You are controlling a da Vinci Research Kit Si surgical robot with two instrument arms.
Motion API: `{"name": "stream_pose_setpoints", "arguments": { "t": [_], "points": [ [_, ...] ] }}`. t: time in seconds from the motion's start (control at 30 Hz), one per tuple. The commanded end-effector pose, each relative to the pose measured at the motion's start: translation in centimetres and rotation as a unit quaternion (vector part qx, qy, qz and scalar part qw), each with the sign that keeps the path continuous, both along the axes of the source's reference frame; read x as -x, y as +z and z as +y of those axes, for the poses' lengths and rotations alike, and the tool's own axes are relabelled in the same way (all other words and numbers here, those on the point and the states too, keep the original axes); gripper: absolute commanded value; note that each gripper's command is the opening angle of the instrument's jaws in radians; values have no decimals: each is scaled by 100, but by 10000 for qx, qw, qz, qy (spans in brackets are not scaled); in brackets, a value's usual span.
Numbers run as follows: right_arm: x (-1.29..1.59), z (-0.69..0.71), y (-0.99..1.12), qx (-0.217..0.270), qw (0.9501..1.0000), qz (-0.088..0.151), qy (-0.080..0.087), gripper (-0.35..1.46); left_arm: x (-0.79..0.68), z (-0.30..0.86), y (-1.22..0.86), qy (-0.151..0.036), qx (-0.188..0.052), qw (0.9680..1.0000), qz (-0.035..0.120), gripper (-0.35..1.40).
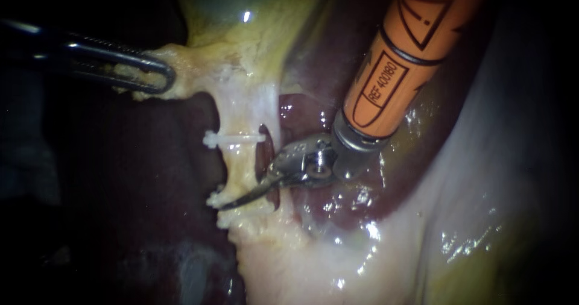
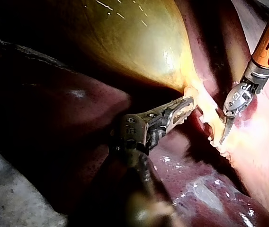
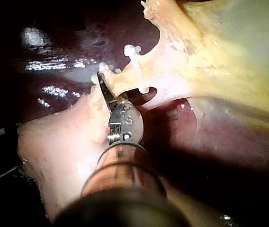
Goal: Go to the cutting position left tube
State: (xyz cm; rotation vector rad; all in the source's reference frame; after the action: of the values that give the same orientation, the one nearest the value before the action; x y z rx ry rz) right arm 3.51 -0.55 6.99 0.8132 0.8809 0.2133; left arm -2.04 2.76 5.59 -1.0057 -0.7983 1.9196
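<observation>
Background: dark red liver [image 1: 313,109], yellow-green gallbladder [image 1: 241,15] above it. Left instrument [image 1: 151,75]: jaws clamped on pale tissue at the gallbladder's neck, holding it taut. Tube [image 1: 241,166]: pale, stretched below that neck, bearing an upper clip [image 1: 235,139] and a lower clip [image 1: 214,198]. Right instrument [image 1: 238,201]: slim tip lying across the tube just by the lower clip; open or closed, cannot tell. Step: approach apparently near its end. Next move calls for settling squarely between the clips.

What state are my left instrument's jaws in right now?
Shut on the gallbladder tissue: the left instrument has its jaws pressing the yellowish edge from both sides.
</observation>
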Motion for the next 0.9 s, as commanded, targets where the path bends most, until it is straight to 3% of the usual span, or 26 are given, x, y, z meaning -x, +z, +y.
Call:
{"name": "stream_pose_setpoints", "arguments": {
  "t": [0.03,0.63,0.73,0.9],
  "points": [
    [0,0,0,1,10000,-1,2,12,0,0,0,1,0,10000,0,-35],
    [0,0,0,1,10000,0,1,17,0,0,0,1,0,10000,0,-35],
    [0,0,0,4,10000,-13,-6,35,0,0,0,0,0,10000,0,-35],
    [-2,1,1,-20,10000,70,51,108,0,0,0,1,0,10000,0,-35]
  ]
}}
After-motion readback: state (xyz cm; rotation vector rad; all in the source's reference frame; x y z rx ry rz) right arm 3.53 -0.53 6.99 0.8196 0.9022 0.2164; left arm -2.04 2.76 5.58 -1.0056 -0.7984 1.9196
